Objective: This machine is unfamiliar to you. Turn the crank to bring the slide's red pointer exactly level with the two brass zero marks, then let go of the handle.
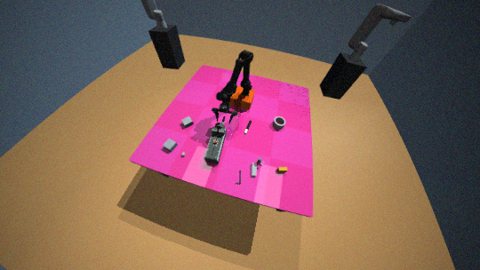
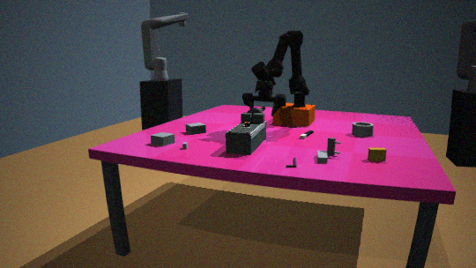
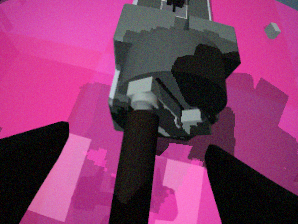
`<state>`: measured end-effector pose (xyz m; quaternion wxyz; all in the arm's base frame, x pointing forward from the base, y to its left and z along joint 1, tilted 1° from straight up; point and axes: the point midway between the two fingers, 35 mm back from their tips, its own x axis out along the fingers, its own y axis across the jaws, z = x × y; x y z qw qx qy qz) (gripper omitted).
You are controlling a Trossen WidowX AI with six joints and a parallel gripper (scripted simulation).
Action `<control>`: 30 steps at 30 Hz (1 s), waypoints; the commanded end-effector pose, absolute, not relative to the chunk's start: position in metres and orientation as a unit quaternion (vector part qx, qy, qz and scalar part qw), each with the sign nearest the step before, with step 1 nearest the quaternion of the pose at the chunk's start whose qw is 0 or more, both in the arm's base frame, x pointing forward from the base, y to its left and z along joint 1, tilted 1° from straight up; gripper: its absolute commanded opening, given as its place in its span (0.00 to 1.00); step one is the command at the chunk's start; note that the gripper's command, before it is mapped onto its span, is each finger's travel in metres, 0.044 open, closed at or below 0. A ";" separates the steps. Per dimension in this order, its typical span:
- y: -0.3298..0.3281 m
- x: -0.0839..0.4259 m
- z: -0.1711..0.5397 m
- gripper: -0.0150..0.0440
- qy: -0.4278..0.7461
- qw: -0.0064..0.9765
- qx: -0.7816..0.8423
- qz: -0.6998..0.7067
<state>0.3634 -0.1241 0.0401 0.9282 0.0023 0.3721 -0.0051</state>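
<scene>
The grey machine [image 1: 215, 151] [image 2: 245, 140] [image 3: 172, 47] lies lengthwise on the pink table, its crank end toward the arm. The orange-red spot of the pointer [image 1: 215, 141] [image 2: 247, 123] shows on its top; whether it is level with the brass marks is too small to tell. The dark crank handle [image 3: 135, 160] sticks out from the crank end in the wrist view. My gripper [image 3: 139, 140] [image 1: 225, 116] is open, its fingers on either side of the handle with gaps to both. In the exterior view the fingertips are partly hidden behind the machine.
Two grey blocks [image 1: 187, 122] [image 1: 170, 145] and a small white cube [image 1: 183, 154] lie on one side. On the other are a black-and-white stick [image 1: 248, 127], a grey ring-shaped cup [image 1: 279, 123], a yellow block [image 1: 282, 170], a grey bracket [image 2: 330, 146] and a hex key [image 1: 240, 178].
</scene>
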 end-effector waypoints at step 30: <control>-0.122 0.363 0.037 0.25 0.372 0.928 0.000 -0.003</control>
